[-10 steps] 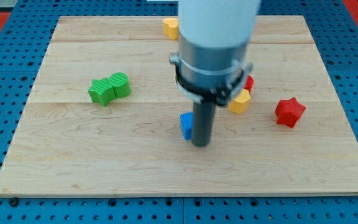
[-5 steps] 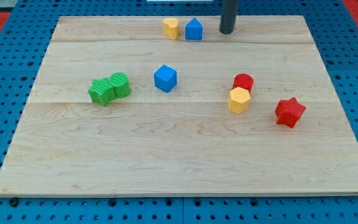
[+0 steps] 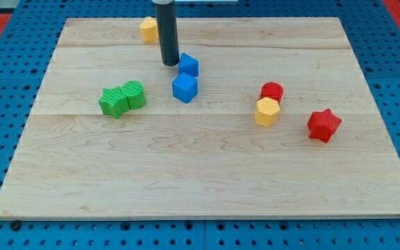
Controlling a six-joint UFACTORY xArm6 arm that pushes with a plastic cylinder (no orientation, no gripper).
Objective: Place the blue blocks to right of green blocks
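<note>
Two green blocks (image 3: 122,98) lie touching each other at the board's left. A blue cube (image 3: 185,88) sits to their right. A second blue block (image 3: 189,64) sits just above it, close to it. My tip (image 3: 169,63) is down on the board just left of the upper blue block, close beside it. The rod rises out of the view's top.
A yellow block (image 3: 148,29) lies near the top edge, left of the rod. A red cylinder (image 3: 272,92) touches a yellow hexagonal block (image 3: 267,111) at the right. A red star block (image 3: 323,125) lies further right. The wooden board (image 3: 207,180) rests on a blue pegboard.
The rod moved from the top right down-left to beside the blue blocks. The upper blue block came down from the top edge to just above the blue cube. The yellow block shifted left.
</note>
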